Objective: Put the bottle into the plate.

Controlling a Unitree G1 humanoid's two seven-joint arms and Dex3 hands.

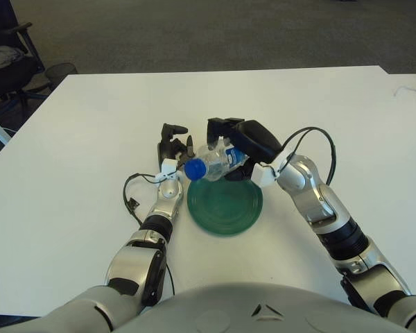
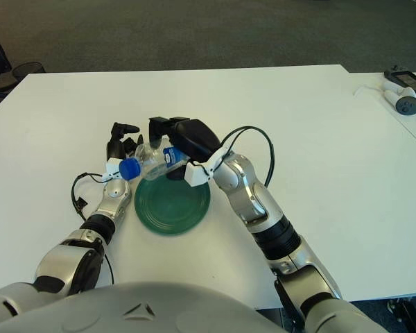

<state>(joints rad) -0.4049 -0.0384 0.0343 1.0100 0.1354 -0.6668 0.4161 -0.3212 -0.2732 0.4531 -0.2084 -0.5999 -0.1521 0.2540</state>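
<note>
Right hand [image 1: 241,141]: centre of the frame, fingers wrapped around the bottle's body, covering its base end.
Bottle [image 1: 211,161]: clear, blue cap pointing left, held tilted above the plate's upper-left rim; contact with the plate can't be judged.
Plate [image 1: 225,208]: green, just below centre, upper edge partly covered by bottle and hand.
Left hand [image 1: 175,148]: just left of the plate, fingers loosely curled, gripping nothing.
Table [image 1: 90,139]: white.
</note>
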